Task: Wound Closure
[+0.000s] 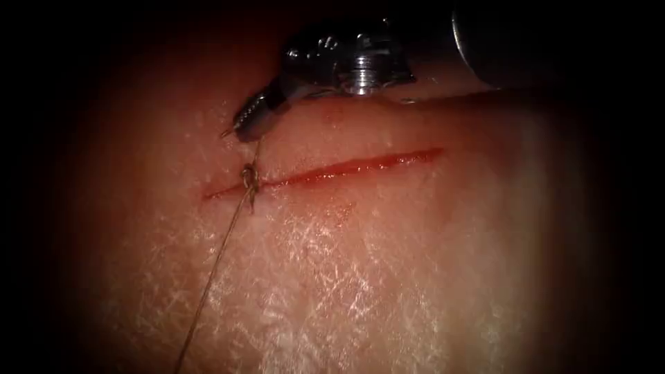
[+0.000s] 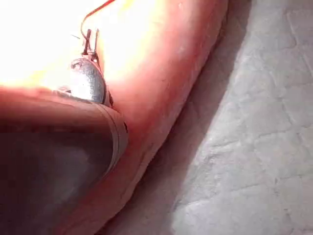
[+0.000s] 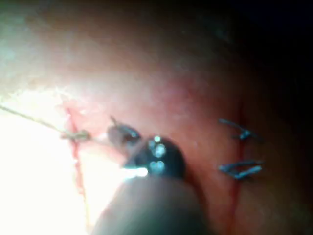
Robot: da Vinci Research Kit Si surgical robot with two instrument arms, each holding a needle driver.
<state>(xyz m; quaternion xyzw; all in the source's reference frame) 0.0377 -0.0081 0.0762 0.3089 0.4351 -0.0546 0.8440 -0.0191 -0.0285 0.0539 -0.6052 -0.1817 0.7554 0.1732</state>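
Above the cut, just beyond its left end, the right arm's tool reaches in from the upper right, its shaft and wrist crossing the far side of the tissue. Its two jaws lie pressed together around the thread, which leaves the tips and drops a short way to a knot sitting on the cut near its left end. A tiny bright sliver sticks out beside the jaw tips; it may be a stub of thread, though it is too small to tell. From the knot the long strand runs down and to the left across the near tissue to the bottom edge of the endoscope view. Red fluid fills the cut as a thin line running to the right of the knot and rising slightly.

Seen from the right wrist, the same tool lies just beside the knot, with the thread stretching away over the brightly lit tissue. Two dark blue stitches sit well apart from it on a second red line.

From the left wrist, a tool's jaws point at the glaring tissue and look parted, with a thin curved reddish strand rising above them. Grey cloth lies beside the tissue.
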